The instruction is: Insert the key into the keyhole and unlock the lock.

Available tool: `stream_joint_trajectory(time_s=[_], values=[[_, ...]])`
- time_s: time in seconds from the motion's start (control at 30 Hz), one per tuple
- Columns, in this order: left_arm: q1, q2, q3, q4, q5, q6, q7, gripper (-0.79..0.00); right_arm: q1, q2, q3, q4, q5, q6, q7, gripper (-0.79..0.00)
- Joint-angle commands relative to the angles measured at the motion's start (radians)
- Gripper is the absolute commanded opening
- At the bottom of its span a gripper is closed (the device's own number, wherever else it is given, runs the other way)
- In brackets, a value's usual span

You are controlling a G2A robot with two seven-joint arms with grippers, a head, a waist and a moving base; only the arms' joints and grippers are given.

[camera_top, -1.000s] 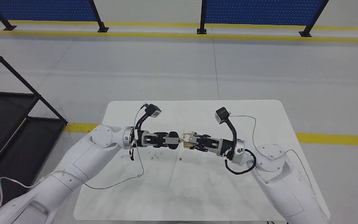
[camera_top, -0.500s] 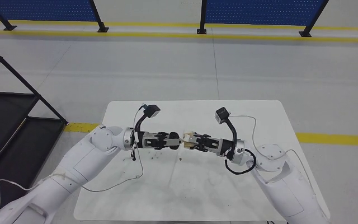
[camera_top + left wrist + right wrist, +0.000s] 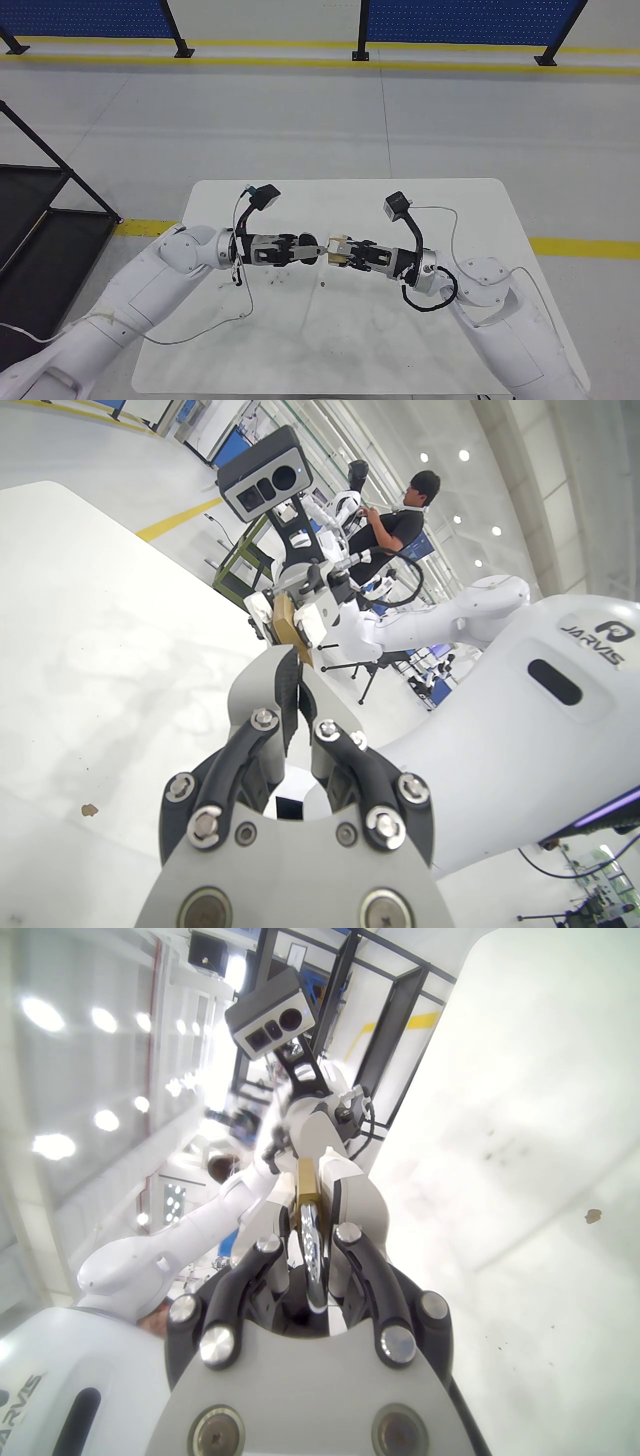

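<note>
Over the middle of the white table point(image 3: 350, 340) the two arms meet tip to tip. My right gripper point(image 3: 338, 253) is shut on a brass padlock point(image 3: 341, 249). In the right wrist view the padlock body point(image 3: 304, 1188) sits between the white pads, its silver shackle point(image 3: 312, 1245) pointing back toward the wrist. My left gripper point(image 3: 295, 670) is shut on the key point(image 3: 304, 656); a small brass part shows past the black pads. The key's tip touches the bottom of the padlock point(image 3: 281, 625). I cannot see how deep the blade sits.
A small brown crumb point(image 3: 322, 283) lies on the table just in front of the grippers. A black rack point(image 3: 40, 230) stands on the floor beyond the table's left side. Cables hang from both wrists.
The left wrist has turned about its own axis; its camera mount swung leftward in the top view. Early on the left gripper edged a little toward the padlock. The right arm has kept still.
</note>
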Motion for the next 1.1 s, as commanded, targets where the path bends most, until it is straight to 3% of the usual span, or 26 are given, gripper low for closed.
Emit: stream_joint_trajectory(time_s=[0.0,1.07], values=[[0.0,0.001,0.001,-0.001,0.007,-0.005,0.006,-0.785,0.0,0.0,0.0,0.0,0.0,0.0,0.0,-0.785],[0.003,-0.016,-0.026,0.008,0.146,-0.079,0.09,-0.785,0.0,0.0,0.0,0.0,0.0,0.0,0.0,-0.785]])
